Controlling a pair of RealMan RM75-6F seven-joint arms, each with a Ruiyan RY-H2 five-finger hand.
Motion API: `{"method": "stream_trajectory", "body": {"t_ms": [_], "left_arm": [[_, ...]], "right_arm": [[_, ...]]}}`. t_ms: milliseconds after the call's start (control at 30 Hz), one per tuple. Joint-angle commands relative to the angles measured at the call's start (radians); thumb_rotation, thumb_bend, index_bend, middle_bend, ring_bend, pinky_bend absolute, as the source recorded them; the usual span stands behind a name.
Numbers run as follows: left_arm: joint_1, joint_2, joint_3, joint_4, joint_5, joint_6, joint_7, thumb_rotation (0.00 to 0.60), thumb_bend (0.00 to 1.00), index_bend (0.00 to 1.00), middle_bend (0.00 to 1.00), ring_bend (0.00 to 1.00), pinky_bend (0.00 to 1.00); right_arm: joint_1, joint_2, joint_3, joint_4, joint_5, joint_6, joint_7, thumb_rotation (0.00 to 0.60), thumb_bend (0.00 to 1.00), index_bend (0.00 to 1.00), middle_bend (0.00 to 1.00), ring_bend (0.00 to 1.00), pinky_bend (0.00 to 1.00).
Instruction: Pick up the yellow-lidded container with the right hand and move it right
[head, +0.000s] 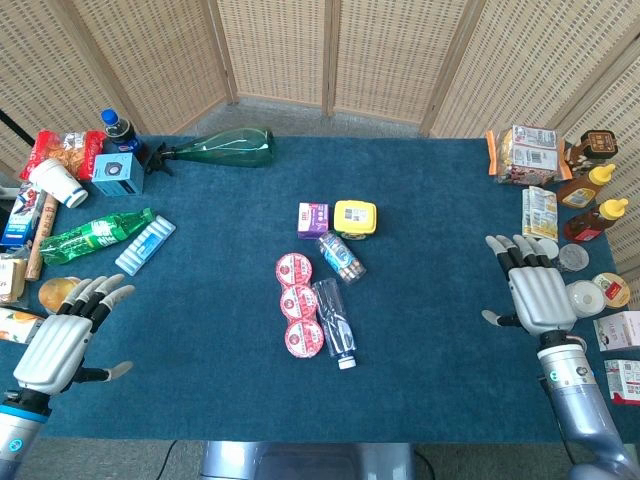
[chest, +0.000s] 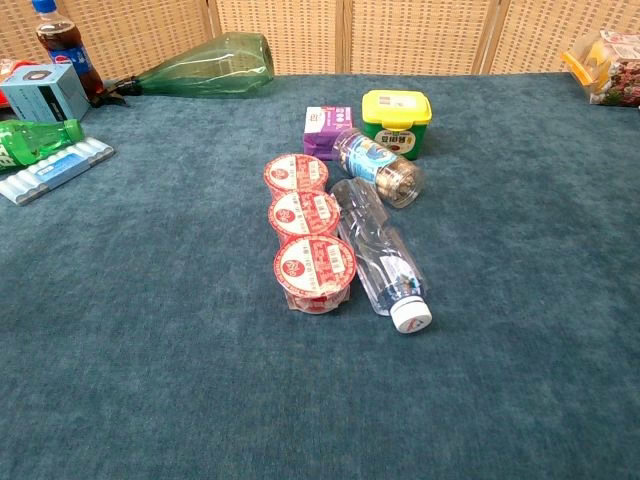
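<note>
The yellow-lidded container (head: 355, 217) (chest: 396, 121) stands upright near the table's middle, a green tub with a yellow lid, next to a small purple box (head: 312, 219) (chest: 325, 131). A small jar (head: 341, 257) (chest: 378, 166) lies on its side just in front of it. My right hand (head: 533, 288) hovers open, fingers spread, near the table's right edge, well to the right of the container. My left hand (head: 68, 333) is open at the front left edge. Neither hand appears in the chest view.
Three red-lidded cups (head: 298, 302) (chest: 304, 215) and a clear bottle (head: 333, 321) (chest: 381, 252) lie in front of the container. Sauce bottles (head: 588, 183), snack packs (head: 528, 153) and lids crowd the right edge. A green glass bottle (head: 218, 149), drinks and boxes fill the left side.
</note>
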Motion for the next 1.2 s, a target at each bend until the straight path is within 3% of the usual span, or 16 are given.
{"method": "stream_trajectory", "body": {"t_ms": [33, 367, 667, 1200], "left_arm": [[-0.002, -0.002, 0.0, 0.003, -0.004, -0.004, -0.003, 0.6, 0.1, 0.15, 0.0, 0.0, 0.0], [-0.001, -0.009, 0.004, 0.012, 0.01, -0.001, -0.017, 0.6, 0.1, 0.15, 0.0, 0.0, 0.0], [-0.015, -0.005, 0.0, 0.015, 0.013, -0.017, -0.023, 0.6, 0.1, 0.15, 0.0, 0.0, 0.0], [0.016, 0.029, 0.018, 0.001, 0.027, 0.021, -0.024, 0.6, 0.1, 0.15, 0.0, 0.0, 0.0]], "right_arm": [[0.0, 0.0, 0.002, -0.003, 0.003, -0.005, 0.003, 0.6, 0.0, 0.0, 0.11, 0.0, 0.0], [-0.001, 0.029, 0.016, -0.029, 0.005, -0.048, 0.077, 0.6, 0.0, 0.0, 0.11, 0.0, 0.0], [0.098, -0.019, 0.093, 0.032, 0.036, -0.199, 0.217, 0.6, 0.0, 0.0, 0.06, 0.0, 0.0], [0.377, -0.296, 0.191, 0.404, 0.18, -0.413, 0.201, 0.598, 0.0, 0.0, 0.05, 0.0, 0.0]]}}
